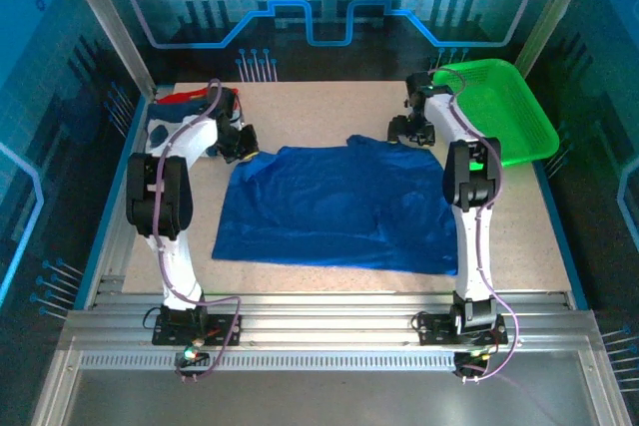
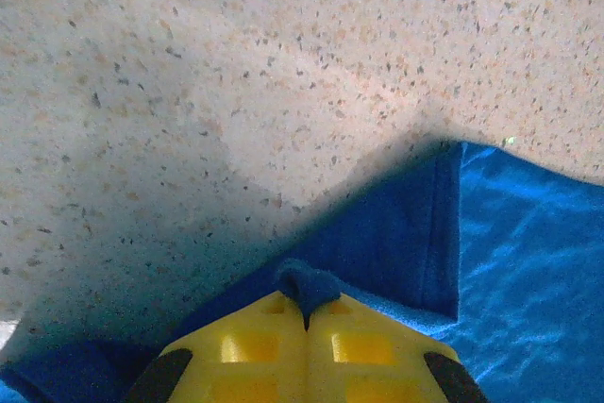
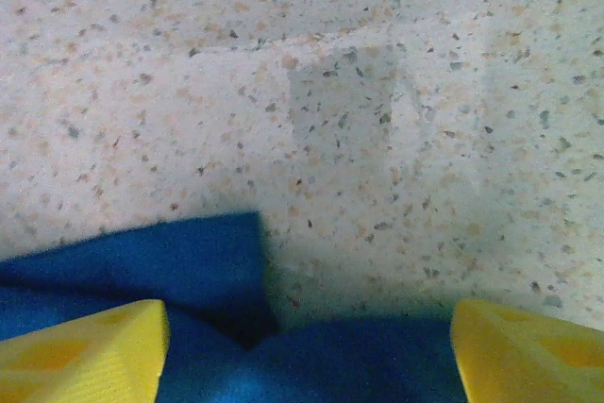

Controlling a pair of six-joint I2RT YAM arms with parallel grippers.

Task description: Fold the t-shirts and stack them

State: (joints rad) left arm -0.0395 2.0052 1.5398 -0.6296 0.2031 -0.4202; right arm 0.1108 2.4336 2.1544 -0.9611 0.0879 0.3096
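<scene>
The left gripper has its 2 yellow fingers pressed together on a small pinch of the blue t-shirt, whose hemmed corner spreads ahead and to the right of them. The right gripper holds its fingers wide apart, with the shirt's edge lying between them and bare table beyond their tips.

the top view is evenly lit, tinted blue by the glowing backdrop; the green basket is almost blown out. in the left wrist view a soft shadow darkens the desk beside the shirt, and the left gripper is blurred (too near the lens). the right wrist view is paler, slightly soft, with faint square shadows on the desk.
</scene>
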